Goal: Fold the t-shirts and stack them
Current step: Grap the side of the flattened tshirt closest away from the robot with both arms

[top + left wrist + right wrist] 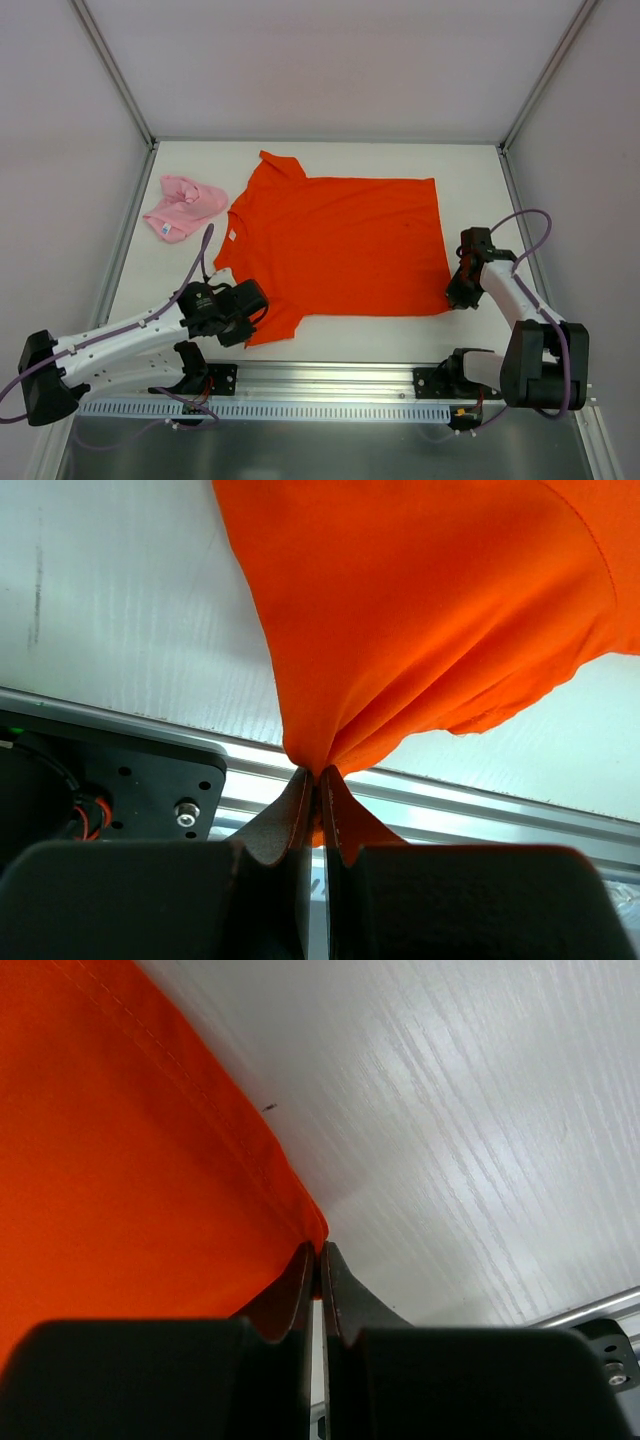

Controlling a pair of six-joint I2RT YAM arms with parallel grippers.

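Top external: the orange t-shirt (pixel 340 245) lay spread flat on the table (pixel 470 185), with the pink t-shirt (pixel 183 208) crumpled at its far left. Left wrist: the left gripper (pixel 315 780) was clenched on orange cloth. Right wrist: the right gripper (pixel 315 1257) pinched the shirt's corner.

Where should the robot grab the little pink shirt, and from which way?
Probably from straight above, pinching a raised fold of the pink t-shirt. It lies bunched in a heap, so folds stick up and no flat hem shows clearly to slide a finger under.
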